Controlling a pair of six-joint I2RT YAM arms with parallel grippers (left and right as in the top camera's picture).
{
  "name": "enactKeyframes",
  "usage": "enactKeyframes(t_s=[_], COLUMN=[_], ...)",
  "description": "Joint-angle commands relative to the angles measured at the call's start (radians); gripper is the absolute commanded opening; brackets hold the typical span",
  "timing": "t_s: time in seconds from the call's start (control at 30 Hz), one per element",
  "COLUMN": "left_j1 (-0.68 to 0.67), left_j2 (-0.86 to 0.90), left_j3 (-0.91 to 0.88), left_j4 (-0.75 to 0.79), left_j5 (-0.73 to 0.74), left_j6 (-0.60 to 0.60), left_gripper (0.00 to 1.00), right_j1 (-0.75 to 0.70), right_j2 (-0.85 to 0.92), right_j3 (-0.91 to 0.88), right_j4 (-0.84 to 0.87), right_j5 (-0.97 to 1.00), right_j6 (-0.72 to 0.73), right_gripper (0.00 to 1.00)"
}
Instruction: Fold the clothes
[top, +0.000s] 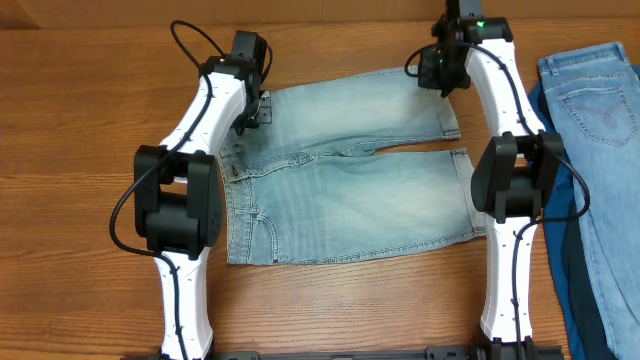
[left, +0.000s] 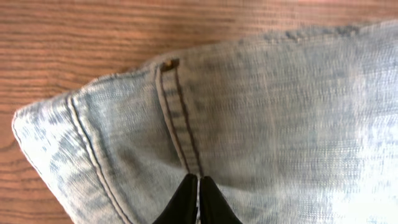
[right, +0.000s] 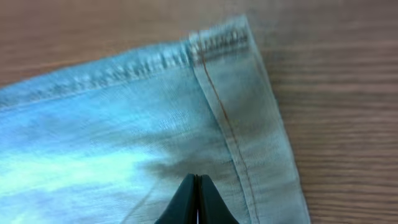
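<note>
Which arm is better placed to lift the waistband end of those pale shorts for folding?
Likely left: the left gripper is shut over the far waistband corner of the shorts; the right gripper sits at the far leg hem, the opposite end.

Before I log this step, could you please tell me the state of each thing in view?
Shorts: spread flat, unfolded, waistband toward the left arm.
Left fingers: shut, tips over the waistband corner.
Right fingers: shut, tips by a leg hem corner.
Jeans: lying flat beside the right arm, cut off by the frame.
Dark cloth: flat, apparently partly under the jeans.
</note>
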Motion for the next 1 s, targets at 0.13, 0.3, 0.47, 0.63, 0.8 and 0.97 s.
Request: enactKeyframes(t_s=[0.13,0.3,0.47,0.63,0.8,0.97], left_j1=[0.021,0.025,0.048,0.045,0.045,0.045], left_j2=[0.056,0.164,0.161,0.115,0.070,-0.015], left_j3=[-0.005,-0.005,0.078,0.351,0.629,0.698], left_j4=[0.066,0.070,0.071,-0.103,-0.357,-0.568], left_j5=[-0.043,-0.156,-0.208,-0.204,-0.198,-0.044], left_j6=[-0.023,-0.016,0.007,0.010,-0.037,-0.043], left_gripper=[0.06,0.05,0.04,0.12,0.18,0.19], right_j1=[0.002,-0.004,-0.004,-0.003,0.003,-0.010], right_j2=[-0.021,-0.021,-0.021,-0.027,-0.135,-0.299], right_j3=[-0.221,-0.229,-0.227,-0.176,-0.050,-0.048], right_j4=[0.086,0.089,0.145,0.169,0.077,-0.080], right_j5=[0.016,0.167,0.185,0.181,0.151,0.140], right_j6=[-0.001,-0.001,0.003,0.003,0.025,0.083], right_gripper=[0.04,0.04,0.04,0.04,0.39,0.66])
